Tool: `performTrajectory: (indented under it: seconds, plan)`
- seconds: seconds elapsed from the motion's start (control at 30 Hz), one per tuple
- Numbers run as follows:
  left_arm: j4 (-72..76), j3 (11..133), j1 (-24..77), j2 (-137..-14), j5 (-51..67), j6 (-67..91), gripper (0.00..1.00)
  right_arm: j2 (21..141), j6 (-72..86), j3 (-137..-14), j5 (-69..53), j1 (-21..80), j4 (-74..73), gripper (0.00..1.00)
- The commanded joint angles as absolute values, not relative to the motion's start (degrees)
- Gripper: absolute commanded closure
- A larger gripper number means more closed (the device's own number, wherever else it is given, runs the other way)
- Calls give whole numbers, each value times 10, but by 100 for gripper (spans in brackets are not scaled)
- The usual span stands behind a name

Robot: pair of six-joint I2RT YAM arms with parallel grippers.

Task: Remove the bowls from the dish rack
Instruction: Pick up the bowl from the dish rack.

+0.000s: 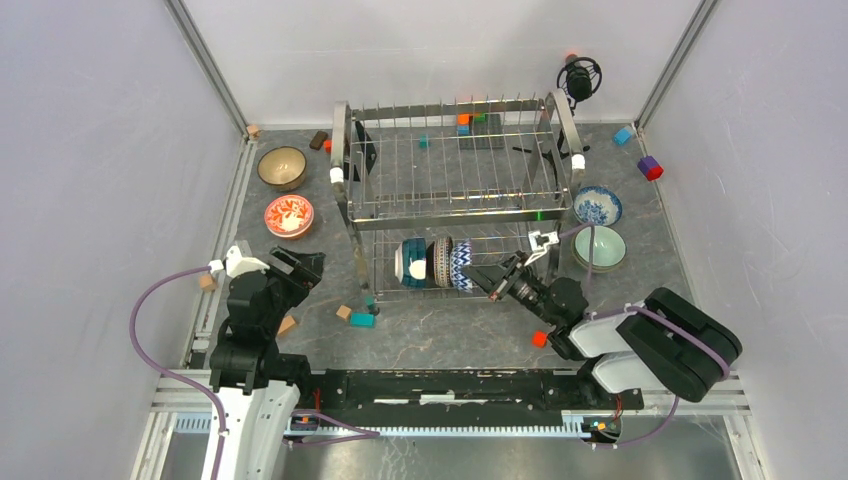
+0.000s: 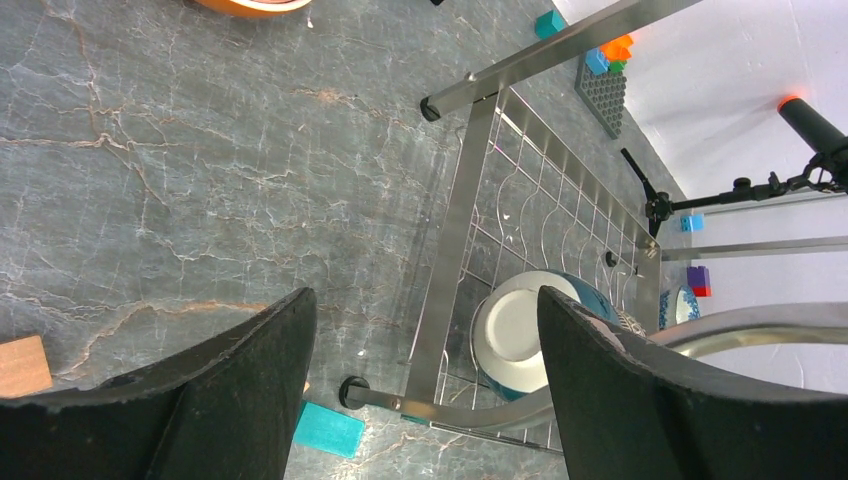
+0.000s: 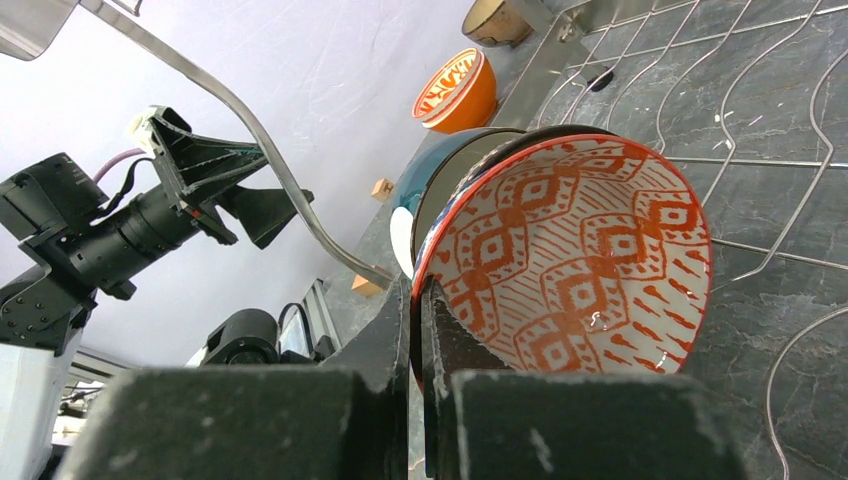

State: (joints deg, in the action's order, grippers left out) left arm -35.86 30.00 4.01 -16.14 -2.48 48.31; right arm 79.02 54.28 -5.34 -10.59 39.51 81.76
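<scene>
Left to right: my left gripper (image 1: pixel 303 264) hangs over the left side of the table (image 1: pixel 440 335), jaws spread wide and holding nothing. Its wrist view cuts both fingers (image 2: pixel 240 400) off at the bottom edge. Beyond it, a brown bowl (image 1: pixel 282 167) and an orange bowl (image 1: pixel 289 215) sit upright on the table, left of the rack (image 1: pixel 450 205). In the rack's lower tier three bowls stand on edge, packed together. There is a teal bowl (image 1: pixel 412 262), a middle bowl (image 1: pixel 440 262) mostly hidden between its neighbours, and a red-patterned bowl (image 3: pixel 580 260) at the right. My right gripper (image 3: pixel 420 300) is pinched tight on that bowl's rim, and from above its fingertips are visible there. Right of the rack sit a blue bowl (image 1: pixel 597 205) and a green bowl (image 1: pixel 605 247), the green one partly crossed by a cable (image 1: pixel 584 250).
</scene>
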Motion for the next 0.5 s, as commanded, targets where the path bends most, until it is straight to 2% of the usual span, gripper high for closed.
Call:
performTrajectory:
  seconds: [0.0, 0.47]
  plan:
    - [-342, 307, 40, -166, -28, 461, 14, 735, 574, -47, -121, 390, 902, 100]
    - [-348, 308, 40, -164, -35, 461, 14, 625, 503, -46, -158, 384, 734, 100]
